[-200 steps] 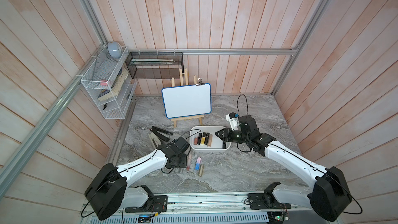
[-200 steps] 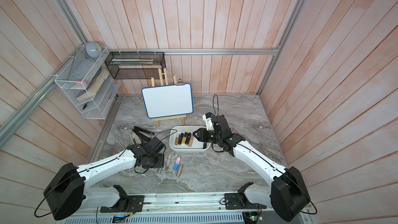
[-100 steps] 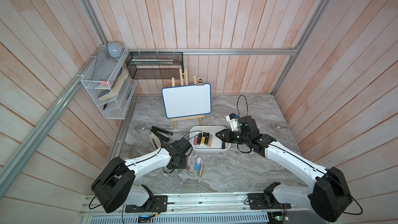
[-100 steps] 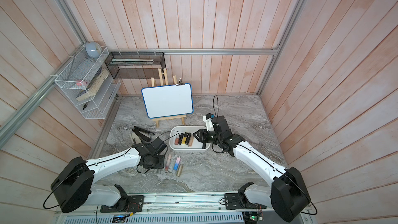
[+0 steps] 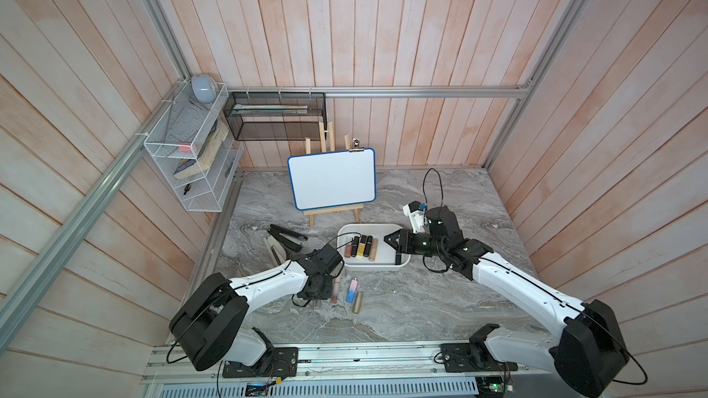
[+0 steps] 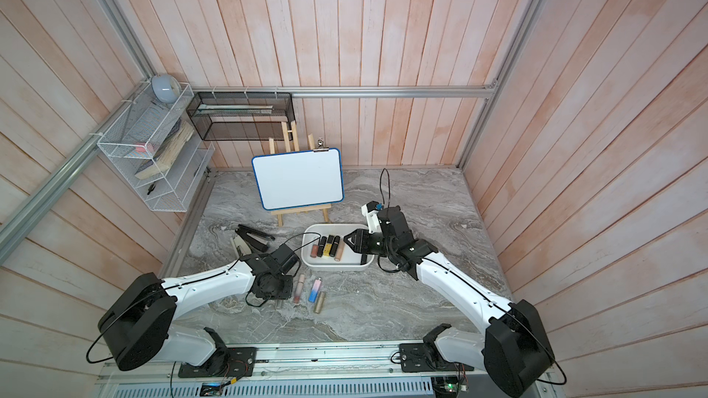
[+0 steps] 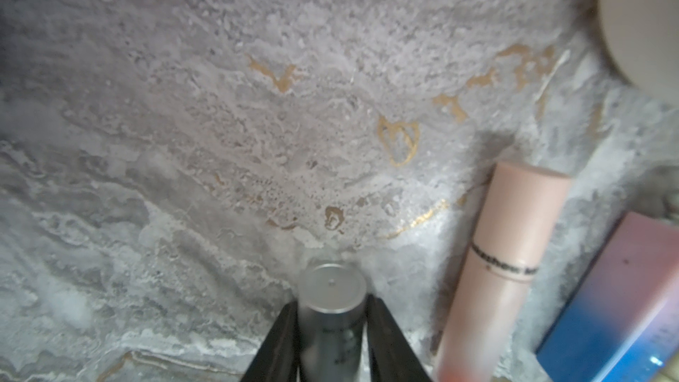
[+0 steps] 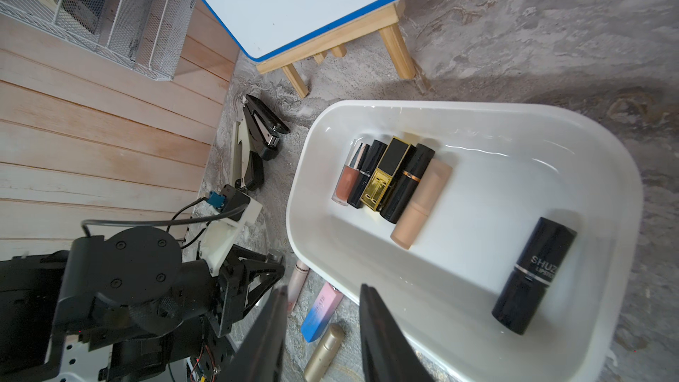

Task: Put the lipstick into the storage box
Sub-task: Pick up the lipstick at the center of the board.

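Note:
A silver lipstick (image 7: 332, 303) lies on the marble table with my left gripper (image 7: 332, 339) closing on it, one black finger on either side of it. In a top view only its end (image 5: 317, 304) shows under the left gripper (image 5: 316, 294). The white storage box (image 5: 367, 225) (image 8: 441, 104) holds a row of several lipsticks (image 8: 389, 178) and a separate black one (image 8: 532, 273). My right gripper (image 8: 323, 310) hangs open and empty over the box's right end (image 5: 390, 241).
Beside the silver tube lie a pale pink tube (image 7: 507, 259), a pink-blue one (image 5: 352, 290) and a gold one (image 5: 358, 302). A stapler (image 5: 285, 239) sits left of the box, a whiteboard on an easel (image 5: 331, 179) behind it. A wire rack (image 5: 191, 158) and mesh basket (image 5: 276, 116) hang on the walls.
My left gripper is closing its jaws onto the silver lipstick. The right arm has not moved.

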You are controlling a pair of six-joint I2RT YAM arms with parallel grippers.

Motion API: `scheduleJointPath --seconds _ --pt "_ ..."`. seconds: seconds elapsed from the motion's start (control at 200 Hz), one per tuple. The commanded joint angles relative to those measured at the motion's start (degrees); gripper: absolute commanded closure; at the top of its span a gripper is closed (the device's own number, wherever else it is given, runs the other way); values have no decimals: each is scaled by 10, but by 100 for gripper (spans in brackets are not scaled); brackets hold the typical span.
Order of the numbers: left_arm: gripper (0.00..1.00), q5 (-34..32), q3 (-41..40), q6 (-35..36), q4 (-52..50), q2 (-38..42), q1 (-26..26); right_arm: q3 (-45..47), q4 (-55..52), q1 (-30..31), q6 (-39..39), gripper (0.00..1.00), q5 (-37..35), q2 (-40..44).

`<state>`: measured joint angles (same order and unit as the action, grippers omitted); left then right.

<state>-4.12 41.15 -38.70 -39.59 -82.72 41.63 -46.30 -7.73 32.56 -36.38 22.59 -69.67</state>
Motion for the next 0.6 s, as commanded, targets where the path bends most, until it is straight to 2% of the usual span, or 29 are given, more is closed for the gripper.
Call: scheduleJointPath --seconds 0.0,0.195,0.41,0.595 --pt "70 -3 5 5 16 -13 -3 10 -2 2 -1 63 -2 8" --pt "79 -4 3 10 16 -10 -9 14 5 2 -5 63 -1 9" --pt "80 3 3 13 16 12 -15 18 16 2 -10 62 10 10" --pt "80 38 20 26 21 75 -29 31 48 0 -22 59 40 16"
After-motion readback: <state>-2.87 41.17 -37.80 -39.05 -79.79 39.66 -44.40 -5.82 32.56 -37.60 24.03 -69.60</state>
